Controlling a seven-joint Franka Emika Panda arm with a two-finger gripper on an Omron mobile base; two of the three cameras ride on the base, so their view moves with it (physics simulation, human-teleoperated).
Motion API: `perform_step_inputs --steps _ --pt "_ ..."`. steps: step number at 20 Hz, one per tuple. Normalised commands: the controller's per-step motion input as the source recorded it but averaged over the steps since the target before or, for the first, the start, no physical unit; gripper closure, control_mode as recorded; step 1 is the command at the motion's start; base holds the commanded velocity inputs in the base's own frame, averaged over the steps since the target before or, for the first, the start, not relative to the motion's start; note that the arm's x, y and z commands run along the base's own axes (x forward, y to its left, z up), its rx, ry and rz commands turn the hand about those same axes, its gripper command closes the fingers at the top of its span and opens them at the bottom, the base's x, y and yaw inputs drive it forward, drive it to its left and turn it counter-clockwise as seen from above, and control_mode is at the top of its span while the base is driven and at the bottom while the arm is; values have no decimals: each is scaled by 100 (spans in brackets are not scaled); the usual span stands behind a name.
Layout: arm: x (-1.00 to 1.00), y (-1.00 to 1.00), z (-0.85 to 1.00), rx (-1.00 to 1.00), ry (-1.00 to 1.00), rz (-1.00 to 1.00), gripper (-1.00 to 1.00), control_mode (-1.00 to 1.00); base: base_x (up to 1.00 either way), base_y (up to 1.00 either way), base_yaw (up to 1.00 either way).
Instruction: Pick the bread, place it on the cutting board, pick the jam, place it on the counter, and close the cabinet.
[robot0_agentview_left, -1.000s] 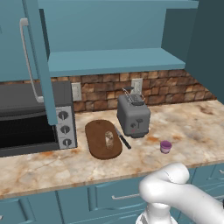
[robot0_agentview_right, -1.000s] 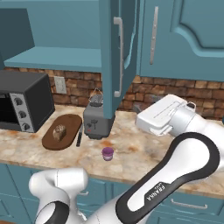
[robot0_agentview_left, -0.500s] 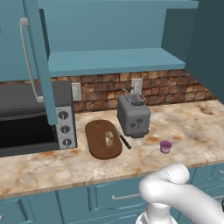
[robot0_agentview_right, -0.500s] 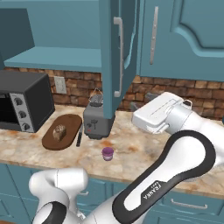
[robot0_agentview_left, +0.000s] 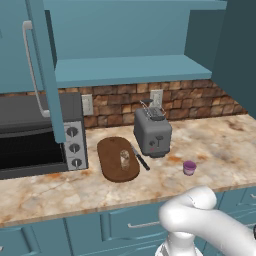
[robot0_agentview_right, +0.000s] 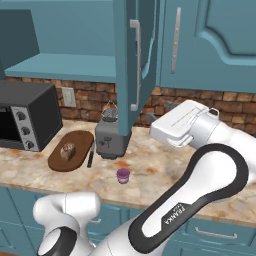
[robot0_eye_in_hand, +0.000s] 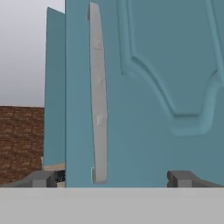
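The bread (robot0_agentview_left: 124, 159) (robot0_agentview_right: 67, 151) lies on the dark oval cutting board (robot0_agentview_left: 111, 172) (robot0_agentview_right: 80, 142). The pink jam (robot0_agentview_left: 189, 167) (robot0_agentview_right: 123, 175) stands on the marbled counter (robot0_agentview_left: 220, 145) (robot0_agentview_right: 30, 170), right of the board. The teal cabinet stands open, its shelf (robot0_agentview_left: 130, 70) bare. Its left door (robot0_agentview_left: 42, 70) and right door (robot0_agentview_right: 125, 65) swing outward. My gripper (robot0_agentview_right: 160, 111) (robot0_eye_in_hand: 111, 178) is open, just right of the right door and facing its outer face (robot0_eye_in_hand: 166, 65) and silver handle (robot0_eye_in_hand: 98, 96). Nothing is between the fingers.
A grey toaster (robot0_agentview_left: 152, 132) (robot0_agentview_right: 111, 137) stands behind the board, with a black-handled knife (robot0_agentview_left: 140, 159) (robot0_agentview_right: 91, 156) between them. A microwave (robot0_agentview_left: 35, 135) (robot0_agentview_right: 25, 120) sits at the left. A closed teal cabinet door (robot0_agentview_right: 215, 45) hangs to the right of the open one.
My hand has moved left, closer to the open right cabinet door. The bread, jam and doors have not moved, and the jaws stayed open.
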Motion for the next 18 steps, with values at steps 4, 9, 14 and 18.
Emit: perform_step_inputs --steps 4,9,14,18 --pt "-1 1 0 0 0 3 -100 -100 0 0 0" --pt "-6 1 0 0 0 5 -100 -100 0 0 0" --pt "-5 3 0 0 0 8 -100 -100 0 0 0" --pt "-1 24 0 0 0 2 -100 -100 0 0 0"
